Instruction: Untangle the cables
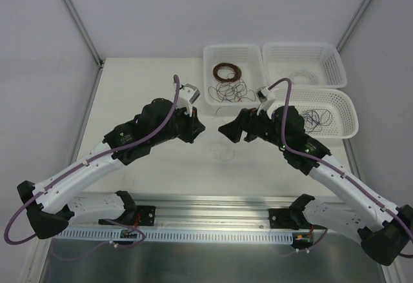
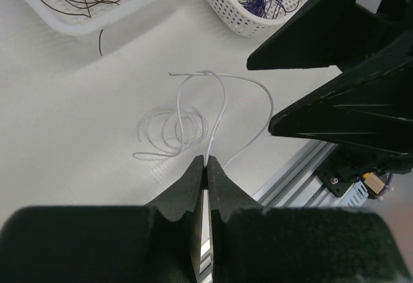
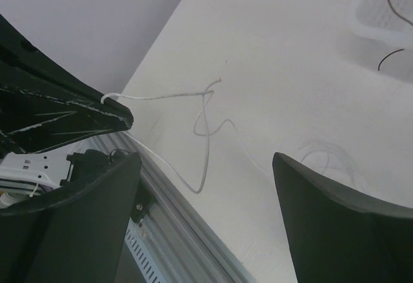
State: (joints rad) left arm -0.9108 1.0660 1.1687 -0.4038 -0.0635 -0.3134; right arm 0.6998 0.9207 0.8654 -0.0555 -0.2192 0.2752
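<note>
Spanning the top view, the bench (image 1: 148,89) carries a left basket (image 1: 208,77) with black cables (image 1: 233,91) in a tangle and a right basket (image 1: 348,112) with purple cables (image 1: 316,118). There the white cable (image 1: 219,151) is only faint loops between the arms. The left wrist view shows more: the left gripper (image 2: 206,164) has its jaws pressed together, pinching the white cable (image 2: 222,96), which arches away from them beside loose coils on the bench. The right gripper (image 3: 206,160) has its jaws spread, with the cable's loop hanging before the gap.
</note>
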